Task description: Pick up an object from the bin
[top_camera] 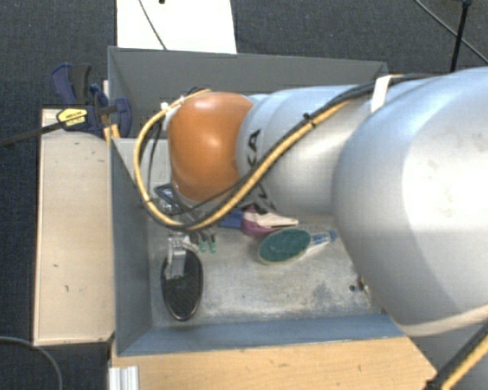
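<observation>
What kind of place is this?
Probably a robotics lab's bin-picking station: a large silver arm reaches into a grey metal bin holding small things like a teal brush, set on dark carpet.

Robotics lab; large silver industrial arm [407,185], grey metal bin [228,75], dark carpet floor [32,39]

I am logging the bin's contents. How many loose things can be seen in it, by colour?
Black: 1, the oval thing at the front left, under the gripper
Teal: 1, the oval brush
Pink and purple: 1, the piece at the edge of the arm
Total: more than 3 seen, counting a blue piece beside the purple one and small dark bits at the right; the arm may hide more.
</observation>
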`<state>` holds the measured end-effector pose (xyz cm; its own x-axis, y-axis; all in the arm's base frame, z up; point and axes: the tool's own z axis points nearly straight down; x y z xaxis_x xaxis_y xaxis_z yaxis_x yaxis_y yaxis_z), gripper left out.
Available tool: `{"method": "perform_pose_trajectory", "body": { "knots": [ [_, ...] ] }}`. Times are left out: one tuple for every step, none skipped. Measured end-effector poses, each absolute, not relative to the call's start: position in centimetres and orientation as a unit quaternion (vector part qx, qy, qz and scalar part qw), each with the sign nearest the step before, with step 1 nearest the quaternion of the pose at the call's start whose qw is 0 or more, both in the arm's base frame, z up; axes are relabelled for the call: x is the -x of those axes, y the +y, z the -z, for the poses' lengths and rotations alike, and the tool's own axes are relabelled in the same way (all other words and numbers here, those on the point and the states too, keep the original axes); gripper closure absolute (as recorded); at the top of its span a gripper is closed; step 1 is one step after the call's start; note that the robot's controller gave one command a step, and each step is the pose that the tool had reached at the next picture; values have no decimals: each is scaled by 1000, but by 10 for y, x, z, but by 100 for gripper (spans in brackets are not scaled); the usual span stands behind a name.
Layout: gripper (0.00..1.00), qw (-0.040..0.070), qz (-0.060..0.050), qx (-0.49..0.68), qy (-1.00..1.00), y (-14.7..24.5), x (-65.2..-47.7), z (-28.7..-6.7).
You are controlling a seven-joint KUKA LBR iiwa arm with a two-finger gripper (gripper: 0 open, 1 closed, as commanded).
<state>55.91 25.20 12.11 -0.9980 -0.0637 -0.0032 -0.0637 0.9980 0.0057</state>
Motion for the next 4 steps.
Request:
{"method": "perform_pose_trajectory", "body": {
  "knots": [
    [0, 2, -1, 258, 966, 244, -516, -86],
    [0, 2, -1, 296, 955, 235, -512, -74],
    [0, 4, -1, 338, 941, 230, -498, -74],
    [100, 7, -2, 334, 942, 231, -500, -76]
  ]
}}
